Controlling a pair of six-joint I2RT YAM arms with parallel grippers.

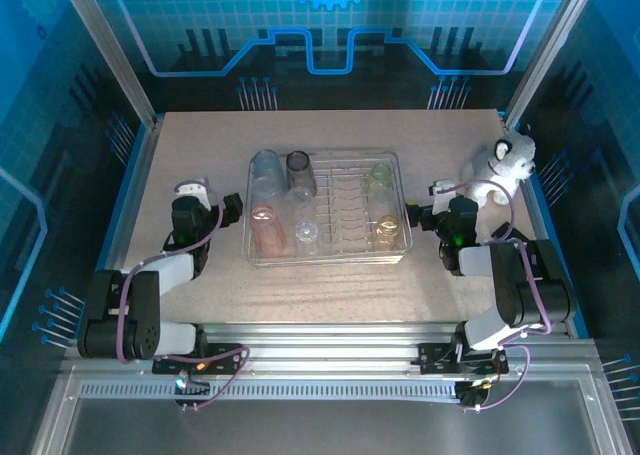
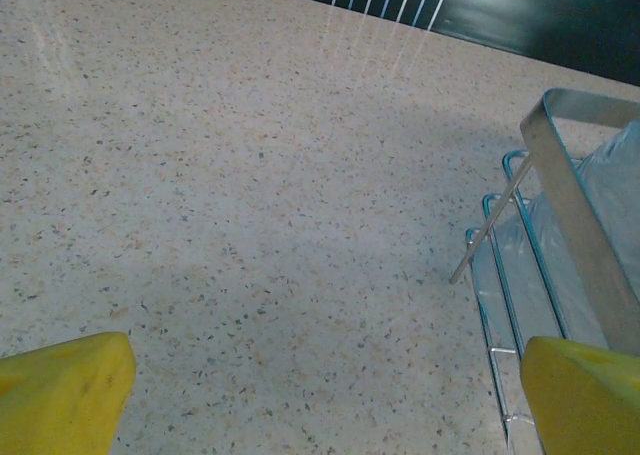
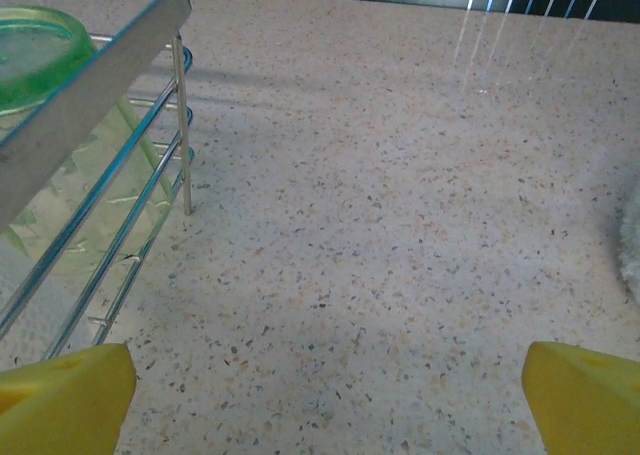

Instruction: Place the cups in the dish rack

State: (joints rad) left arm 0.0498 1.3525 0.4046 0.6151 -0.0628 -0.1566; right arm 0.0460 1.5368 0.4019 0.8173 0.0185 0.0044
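- Left pincer (image 2: 320,400) spread wide, empty, just beside left rim of rack (image 2: 575,195).
- Right pincer (image 3: 325,395) spread wide, empty, by its right rim.
- Rack sits in middle of desk (image 1: 330,285); inside it pink cup (image 1: 265,230), dark cup (image 1: 299,165), green cup (image 3: 30,55), yellowish cup (image 1: 385,231), two clear cups (image 1: 267,170).
- Loading looks finished, judging from that.
- Best move: draw both arms straight back toward near edge, staying clear of rim so nothing shifts.

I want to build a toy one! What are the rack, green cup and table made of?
The dish rack looks like shiny silver metal: thin glinting wires. The pale green cup seems see-through plastic, perhaps glass. The table looks like smooth speckled stone or laminate.
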